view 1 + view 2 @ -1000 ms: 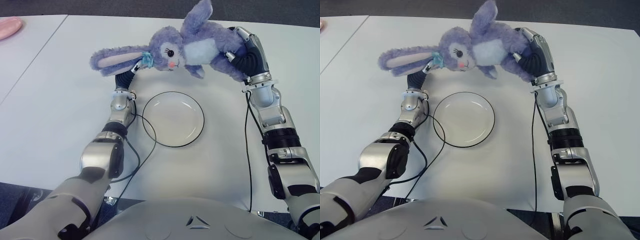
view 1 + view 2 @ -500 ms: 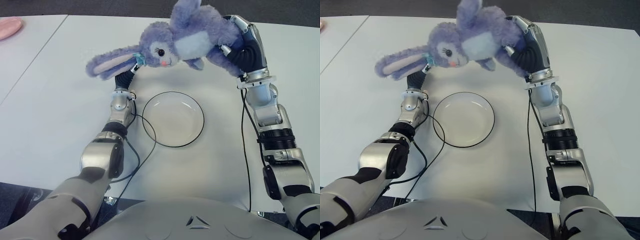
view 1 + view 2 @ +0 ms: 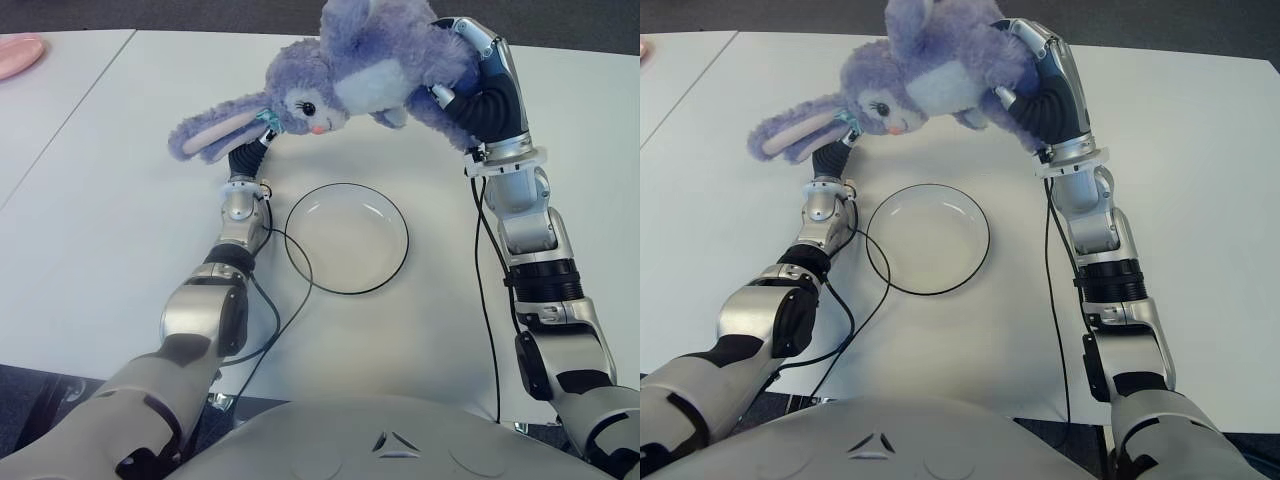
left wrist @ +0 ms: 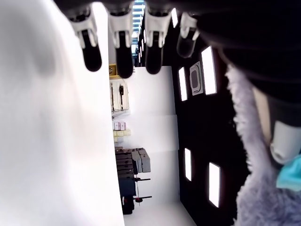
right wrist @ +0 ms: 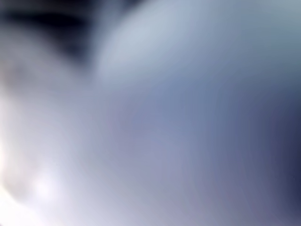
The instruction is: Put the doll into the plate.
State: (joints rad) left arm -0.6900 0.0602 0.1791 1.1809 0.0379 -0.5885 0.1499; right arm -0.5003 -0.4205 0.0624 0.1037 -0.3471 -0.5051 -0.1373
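On the far left I see a pink dish (image 3: 20, 52), cut off by the frame edge, lying on a neighbouring white surface. Next comes my left hand (image 3: 250, 156), stretched forward on the desk (image 3: 120, 230) just left of the plate; most of it is hidden under the rabbit's ear, so in the eye views I cannot read it. In the left wrist view its fingers (image 4: 122, 44) are straight and apart, they hold nothing, and some purple fur with a small blue bow shows at the edge of that view.

The rabbit doll (image 3: 340, 85) is in the air, above the far side of the plate (image 3: 346, 238) and not touching it. Its long axis runs left to right and rises a little toward the right: the long ear (image 3: 212, 137) hangs down to the left, the face with the pink nose looks toward me and down, and the body goes to the right into my right hand (image 3: 478, 95). One arm points up and is cut by the top edge.

The right hand's fingers are clamped on the doll's lower body; the legs are hidden behind the hand. The right wrist view shows only a blurred purple-grey mass, I cannot make out any detail there.
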